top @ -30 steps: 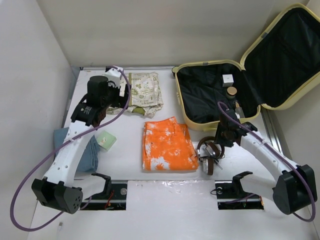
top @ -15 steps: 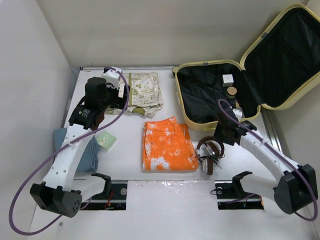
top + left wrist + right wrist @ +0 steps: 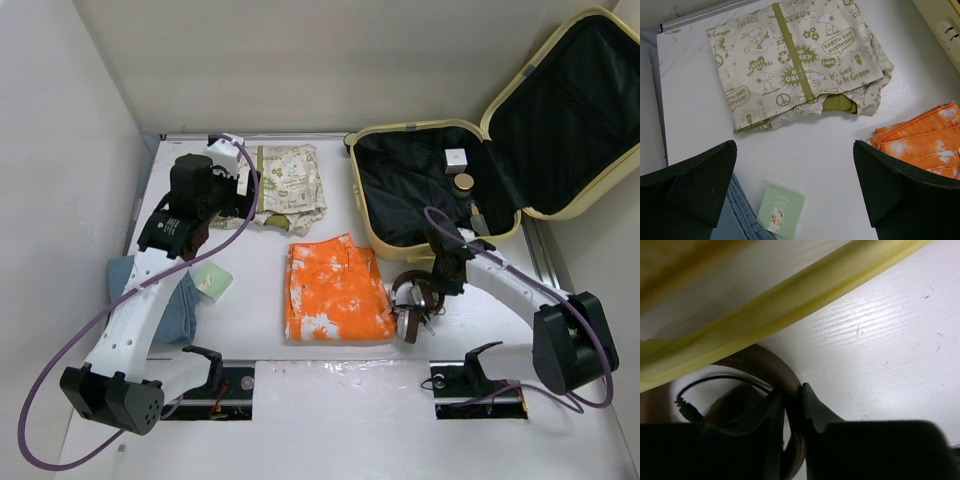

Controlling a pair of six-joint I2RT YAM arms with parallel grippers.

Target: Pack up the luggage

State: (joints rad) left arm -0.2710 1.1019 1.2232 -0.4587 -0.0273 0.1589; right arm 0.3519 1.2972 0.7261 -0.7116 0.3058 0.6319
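At the far right of the worktop [image 3: 258, 262] sits the luggage [image 3: 380, 247], wide open, with the lid leaning back to the right so you see all the black lining. There's a small white box [image 3: 456, 158] and a little brown-capped jar [image 3: 463, 183] inside it already.

Right in front of the case's near wall are the brown headphones [image 3: 415, 298]. The right gripper [image 3: 792, 400] is down on them, and the wrist view shows its fingers [image 3: 815, 412] pinched onto the tan headband, cable curling off to the side, with the yellow shell edge just above.

The left gripper [image 3: 794, 150] hangs over the far-left part of the worktop with its fingers [image 3: 695, 185] spread as wide as they go, nothing between them. Below it is a cream cloth bag [image 3: 795, 60] with green Snoopy "Earth Day" print.

Other stuff lying around: folded orange tie-dye shorts [image 3: 337, 290] in the middle, a folded blue denim piece [image 3: 150, 297] on the left, and a small pale green card [image 3: 781, 210] lying beside the denim, maybe partly on it, can't quite tell.
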